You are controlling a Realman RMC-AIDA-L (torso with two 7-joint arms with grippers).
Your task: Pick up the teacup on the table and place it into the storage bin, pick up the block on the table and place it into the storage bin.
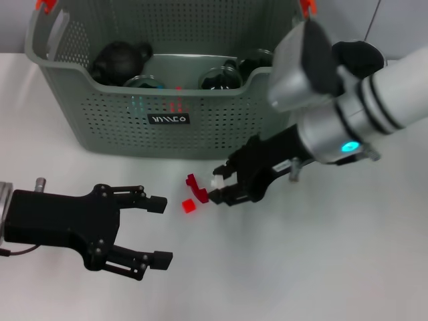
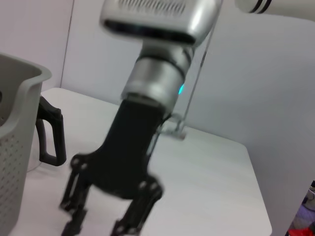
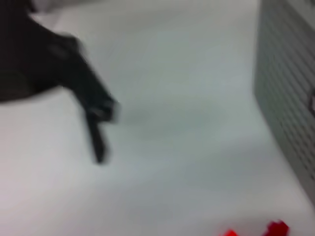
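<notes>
The storage bin (image 1: 167, 120) stands at the far side of the white table (image 1: 321, 267). A dark teacup (image 1: 120, 60) already sits inside the bin, at its left end. Just in front of the bin lies a small red block (image 1: 190, 206) on the table, and a bigger red piece (image 1: 194, 188) lies beside it. The right gripper (image 1: 217, 186) is low, right next to these, with a small white block (image 1: 217, 181) between its fingertips. The left gripper (image 1: 155, 231) waits in front of the bin, wide open and holding nothing.
</notes>
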